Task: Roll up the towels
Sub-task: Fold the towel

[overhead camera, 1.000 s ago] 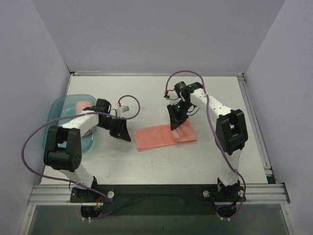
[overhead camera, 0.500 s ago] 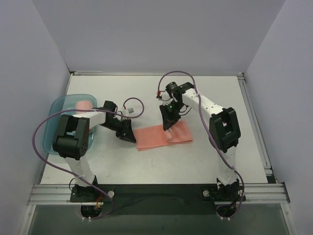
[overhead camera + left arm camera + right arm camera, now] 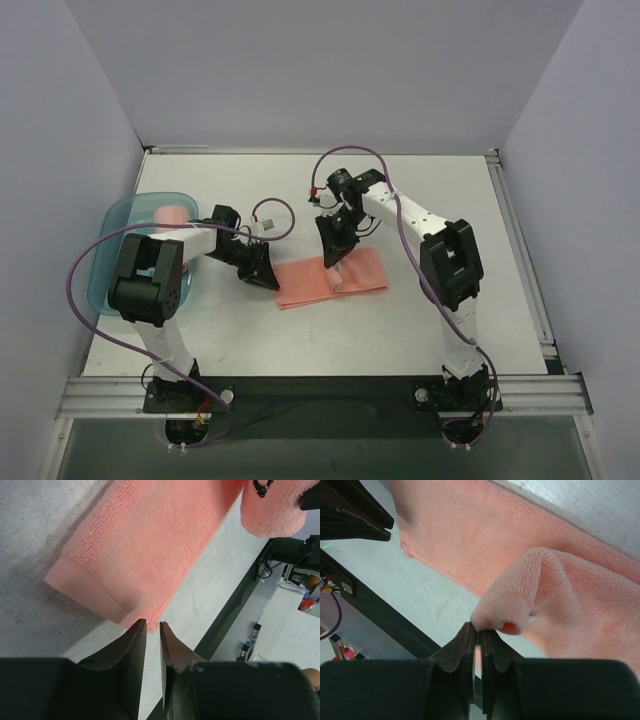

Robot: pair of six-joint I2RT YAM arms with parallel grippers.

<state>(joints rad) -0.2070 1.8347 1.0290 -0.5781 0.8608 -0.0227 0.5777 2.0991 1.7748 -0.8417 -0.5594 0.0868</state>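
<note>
**A:** Biggest thing first. What does everything sit on?

**B:** A pale grey bench. I'll place everything else by the spread towel, a salmon-pink cloth lying about mid-bench.

**A:** What comes next in size?

**B:** A translucent teal tray, well to the left of the spread towel and close to the bench's left edge. The left arm's elbow hangs over part of it.

**A:** And how does the spread towel itself lie?

**B:** The left part lies flat on the bench. The right part is lifted and curled over itself into a soft hump, and the curl runs across the cloth's short side.

**A:** Is there any other cloth?

**B:** There is a second pink towel inside the tray, so it is also well left of the spread towel. From above I can't tell whether it is rolled or only bunched.

**A:** Now the tools.

**B:** The right tool is over the spread towel's middle. Its fingers are pressed together on the curled edge and pinch a nub of the fabric.

**A:** And the left one?

**B:** The left tool is at the spread towel's left end, right at the hemmed corner. Its fingers stand a narrow slit apart, and bench shows through the gap. They may be pressing on the corner, but the wrist view doesn't settle whether they touch the cloth.
</note>
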